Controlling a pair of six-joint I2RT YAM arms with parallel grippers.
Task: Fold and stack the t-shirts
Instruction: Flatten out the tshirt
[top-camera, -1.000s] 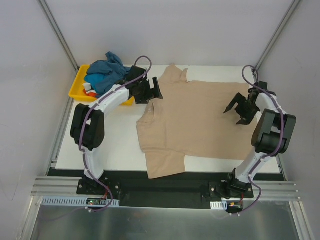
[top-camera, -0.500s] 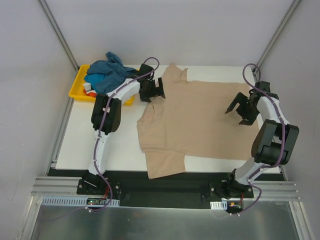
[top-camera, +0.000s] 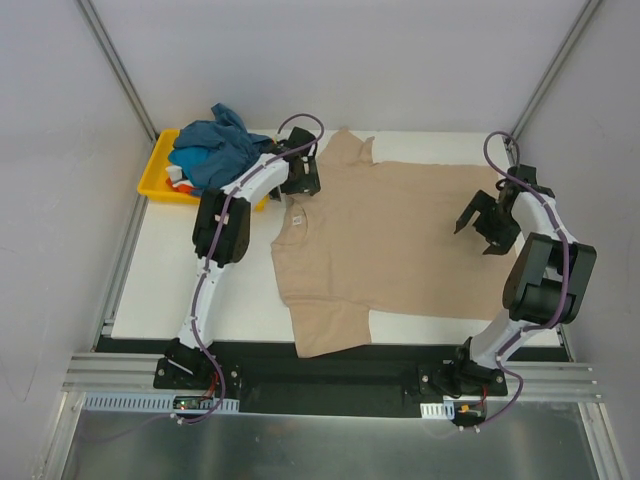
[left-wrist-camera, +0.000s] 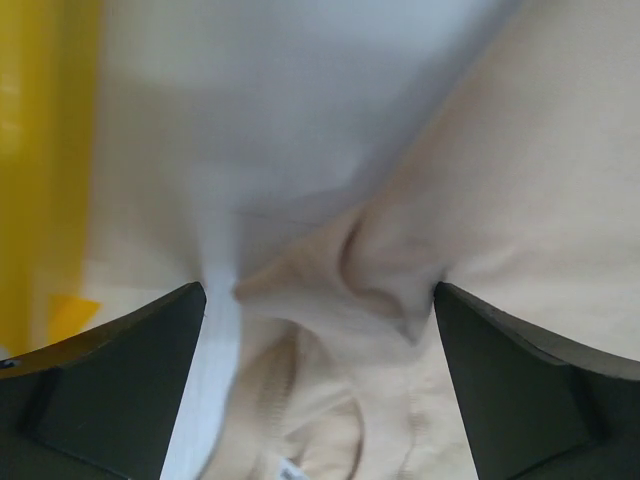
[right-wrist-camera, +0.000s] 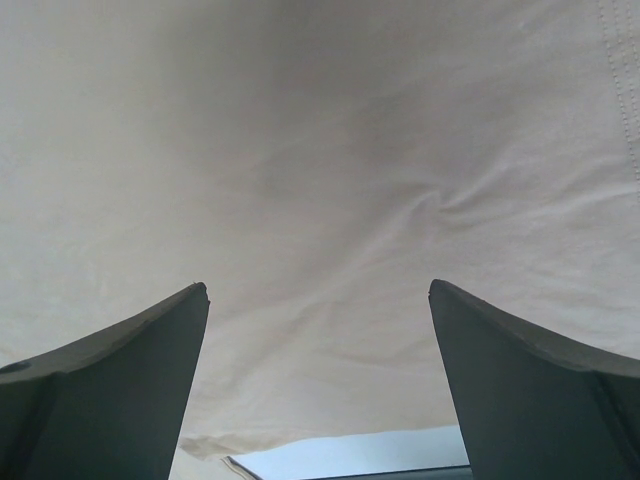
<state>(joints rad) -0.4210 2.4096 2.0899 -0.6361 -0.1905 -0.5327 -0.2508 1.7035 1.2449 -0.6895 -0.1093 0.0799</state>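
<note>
Since the earlier frame, the left end effector (left-wrist-camera: 320, 292) has been drawn back from the far sleeve toward the collar, nearer the yellow tray (top-camera: 152, 180), and the right end effector (right-wrist-camera: 318, 290) has been shifted slightly toward the right edge of the counter (top-camera: 200, 290).

The beige t-shirt (top-camera: 400, 240) is spread flat across the middle and right of the counter. Its collar is turned toward the left edge and its hem toward the right edge. One sleeve reaches the near edge and the other the far edge. The left end effector is held wide open, directly above a bunched fold of the beige cloth beside the collar. The white neck label (top-camera: 297, 221) is seen just to its near side. The right end effector is likewise spread open, low over the cloth close to the hem; whether the cloth is touched cannot be told.

One beige t-shirt is counted on the counter. One tray is set at the far left corner. In it one teal-blue t-shirt (top-camera: 210, 145) is heaped on white and orange-red cloth (top-camera: 178, 180), whose number cannot be told.
</note>
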